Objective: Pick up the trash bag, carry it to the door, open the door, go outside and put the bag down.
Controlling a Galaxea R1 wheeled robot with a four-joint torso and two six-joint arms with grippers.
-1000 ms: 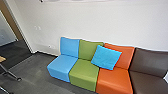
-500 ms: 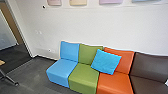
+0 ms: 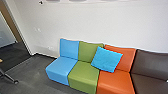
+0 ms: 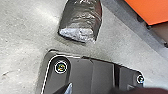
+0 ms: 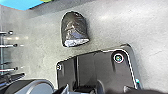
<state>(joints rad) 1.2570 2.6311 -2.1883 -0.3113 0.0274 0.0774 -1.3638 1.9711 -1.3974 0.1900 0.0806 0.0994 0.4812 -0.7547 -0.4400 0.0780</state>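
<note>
Sofa and cushion lie as a moment ago; only the head camera's aim has shifted. Left pincer and right pincer: cannot tell whether spread or pressed together. Floor grey and flat, pale in both wrist views, darker in the head view. Trash bag on it, just beyond the robot's base plate, apart from it. Bag dark, glossy, full, wrinkled; rounded at the far end, whitish patch along the end toward the plate. Next out, a row of sofa modules: light blue, green, orange, dark brown. Bright blue cushion tilted against the backrests where green meets orange. Metal table leg off to the left of the row. White wall behind the sofa. Doorway at far left, dark floor through it, strip of tan wall past that.
</note>
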